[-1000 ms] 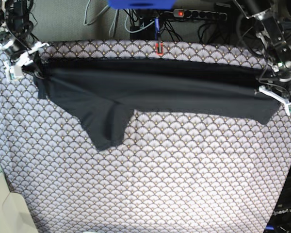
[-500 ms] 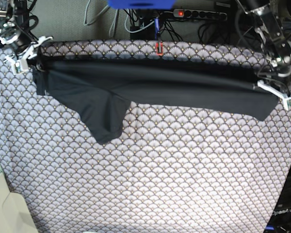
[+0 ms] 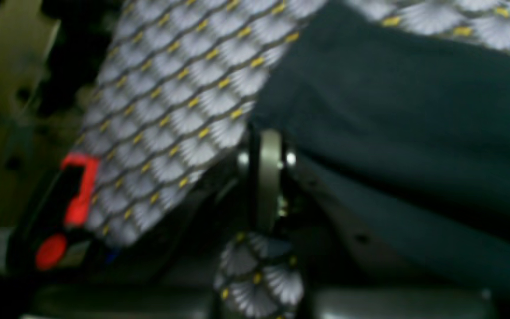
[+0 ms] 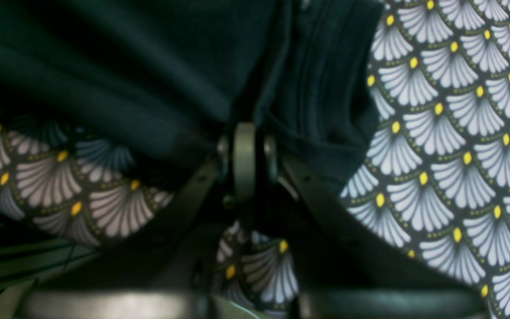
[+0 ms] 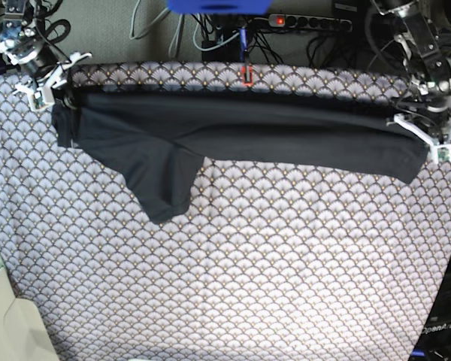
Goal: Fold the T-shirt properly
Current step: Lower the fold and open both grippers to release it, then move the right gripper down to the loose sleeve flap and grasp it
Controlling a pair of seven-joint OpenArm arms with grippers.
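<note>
The black T-shirt (image 5: 233, 135) is stretched as a long band across the far part of the patterned tablecloth (image 5: 248, 263), and one sleeve (image 5: 161, 188) hangs toward me at left of centre. My right gripper (image 5: 49, 86) is shut on its left end; the right wrist view shows dark cloth (image 4: 126, 66) bunched around the closed gripper (image 4: 245, 141). At the right end, my left gripper (image 5: 428, 131) pinches the shirt. In the left wrist view that gripper (image 3: 266, 146) has its fingers close together against the dark cloth (image 3: 392, 110).
A red marker (image 5: 246, 74) sits at the table's far edge. Behind it lie a power strip with a red light (image 5: 301, 22) and cables. A blue object (image 5: 218, 6) hangs at the top. A pale object (image 5: 7, 323) stands at the near left corner.
Both grippers have moved toward the table's far edge, carrying the shirt's ends with them. The stretched band and the hanging sleeve have shifted back a little.
</note>
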